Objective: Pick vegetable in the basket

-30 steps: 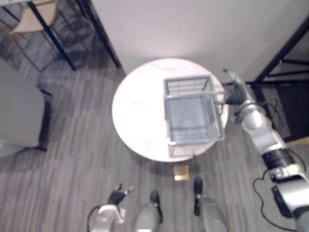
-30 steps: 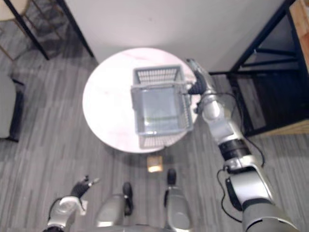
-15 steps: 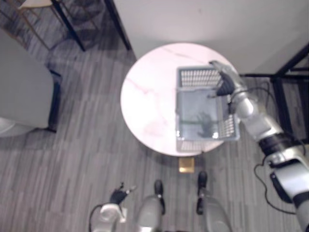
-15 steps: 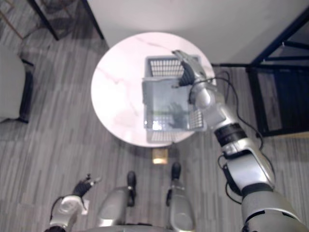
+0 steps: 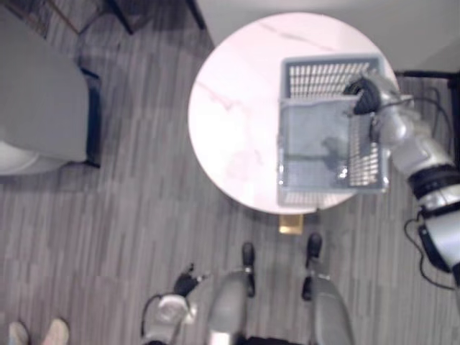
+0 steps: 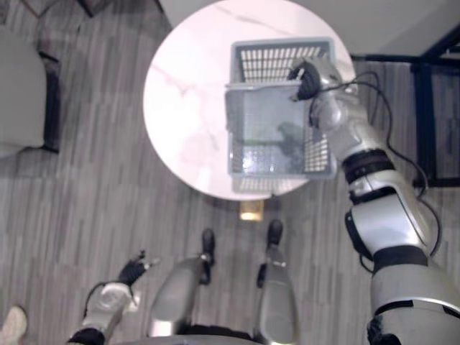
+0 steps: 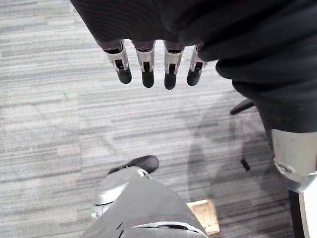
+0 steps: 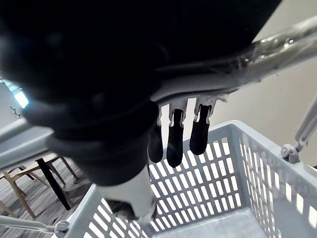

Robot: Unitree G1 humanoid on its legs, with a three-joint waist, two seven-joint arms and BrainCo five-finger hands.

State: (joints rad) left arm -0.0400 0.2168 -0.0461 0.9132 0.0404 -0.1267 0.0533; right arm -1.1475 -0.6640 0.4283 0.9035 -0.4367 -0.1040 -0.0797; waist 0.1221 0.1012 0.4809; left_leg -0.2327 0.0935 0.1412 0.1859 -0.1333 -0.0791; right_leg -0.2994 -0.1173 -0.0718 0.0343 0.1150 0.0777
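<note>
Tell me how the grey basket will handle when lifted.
The basket looks light: slotted plastic walls, seemingly empty. Its thin handle seems hinged at the rim, so it may swing under the right hand. On the smooth table it would likely slide rather than tip.

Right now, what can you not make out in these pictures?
1. Contents of the grey basket: its bottom is dim in the eye views, and the lower edge of the right wrist view cuts off all but its far part.
2. Right hand's hold on the wire handle: hidden by the hand's dark cover, right wrist view.
3. Person: the eye views' bottom edge cuts off all but the shoes.
</note>
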